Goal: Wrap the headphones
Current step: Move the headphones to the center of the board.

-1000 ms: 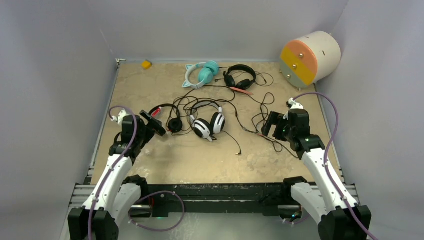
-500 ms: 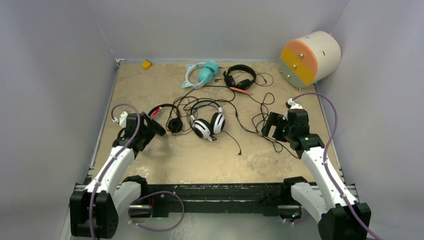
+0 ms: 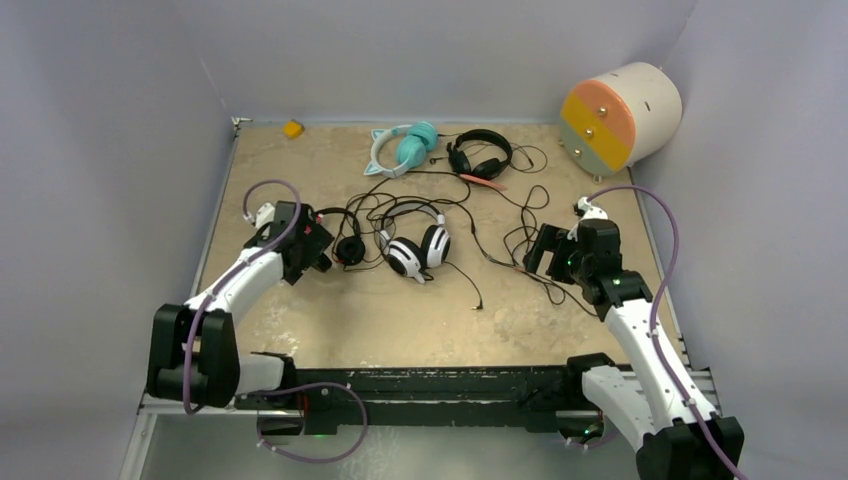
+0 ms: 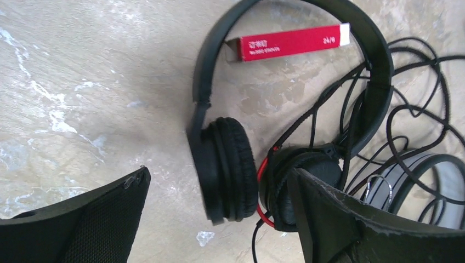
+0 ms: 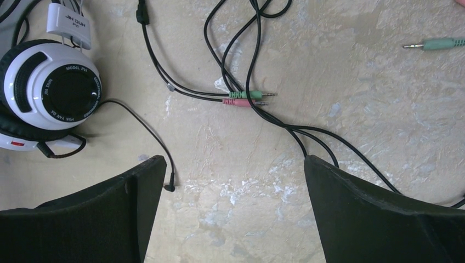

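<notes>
The black headphones with red accents (image 3: 345, 243) lie left of centre, ear cups (image 4: 226, 167) side by side and a red tag (image 4: 290, 42) inside the headband. My left gripper (image 4: 218, 178) is open and straddles those ear cups, its right finger (image 4: 351, 224) lying over the right cup. The white-and-black headphones (image 3: 420, 250) sit at the centre, teal cat-ear headphones (image 3: 405, 148) and all-black headphones (image 3: 480, 155) at the back. Thin black cables (image 3: 515, 240) tangle between them. My right gripper (image 3: 541, 250) is open above bare table, green and pink plugs (image 5: 247, 98) ahead of it.
A large cylinder (image 3: 620, 115) with an orange and yellow face lies at the back right. A small yellow object (image 3: 292, 128) sits in the back left corner. A thin red stick (image 3: 485, 182) lies by the all-black headphones. Grey walls close three sides.
My left arm has turned and lowered its gripper around the ear cups of the black-and-red headphones. The right arm has not moved.
</notes>
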Motion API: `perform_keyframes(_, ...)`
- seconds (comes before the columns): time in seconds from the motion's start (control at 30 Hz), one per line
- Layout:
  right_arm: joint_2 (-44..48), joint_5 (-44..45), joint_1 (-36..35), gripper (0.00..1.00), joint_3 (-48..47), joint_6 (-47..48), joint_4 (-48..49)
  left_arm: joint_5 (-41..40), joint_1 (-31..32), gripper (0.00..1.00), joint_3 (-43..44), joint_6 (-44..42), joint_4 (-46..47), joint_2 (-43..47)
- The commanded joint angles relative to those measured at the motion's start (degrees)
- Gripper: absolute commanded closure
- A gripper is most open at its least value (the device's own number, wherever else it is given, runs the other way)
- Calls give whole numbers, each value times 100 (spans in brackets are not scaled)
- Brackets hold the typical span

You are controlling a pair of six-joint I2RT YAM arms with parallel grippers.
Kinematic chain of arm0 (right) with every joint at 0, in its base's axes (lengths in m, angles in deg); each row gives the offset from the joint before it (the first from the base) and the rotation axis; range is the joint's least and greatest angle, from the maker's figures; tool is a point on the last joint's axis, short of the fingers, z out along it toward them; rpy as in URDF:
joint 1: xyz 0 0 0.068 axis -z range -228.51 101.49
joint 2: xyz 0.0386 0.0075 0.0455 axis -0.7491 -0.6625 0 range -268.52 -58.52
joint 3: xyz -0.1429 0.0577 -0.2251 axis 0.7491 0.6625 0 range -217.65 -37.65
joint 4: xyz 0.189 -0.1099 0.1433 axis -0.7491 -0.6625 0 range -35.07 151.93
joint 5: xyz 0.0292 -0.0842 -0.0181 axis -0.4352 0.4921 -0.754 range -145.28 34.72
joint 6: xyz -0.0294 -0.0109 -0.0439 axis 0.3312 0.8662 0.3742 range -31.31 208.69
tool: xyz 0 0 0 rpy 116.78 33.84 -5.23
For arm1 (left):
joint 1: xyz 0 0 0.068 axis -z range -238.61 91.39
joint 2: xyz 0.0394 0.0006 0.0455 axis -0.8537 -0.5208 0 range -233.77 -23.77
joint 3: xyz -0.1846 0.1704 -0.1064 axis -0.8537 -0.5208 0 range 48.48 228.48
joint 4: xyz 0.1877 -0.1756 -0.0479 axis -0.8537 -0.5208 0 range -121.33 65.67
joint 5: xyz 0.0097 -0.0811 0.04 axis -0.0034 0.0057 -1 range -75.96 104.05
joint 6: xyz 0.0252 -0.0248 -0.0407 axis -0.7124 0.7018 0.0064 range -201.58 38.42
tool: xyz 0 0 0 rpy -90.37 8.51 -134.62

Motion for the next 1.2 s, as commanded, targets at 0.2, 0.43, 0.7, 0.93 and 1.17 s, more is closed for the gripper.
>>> perform_keyframes(0.2, -26, -221, -3, 1, -65, -118, -81, -1424, 462, 24, 1502, 667, -1515, -1254)
perform_keyframes(0.43, 196, -432, -3, 1, -70, -144, -122, -1820, 485, 53, 1507, 695, -1608, -1233)
perform_keyframes(0.7, 621, -539, -3, 1, -94, -147, -166, -2522, 878, 67, 1437, 792, -1798, 53)
perform_keyframes(0.93, 706, -541, -3, 1, -80, -246, -245, -2059, 1249, 67, 1016, 336, -1533, 1291)
perform_keyframes(1.17, 637, -389, -3, 1, -190, -333, -528, -279, 1291, 66, 387, 495, -1788, 1839)
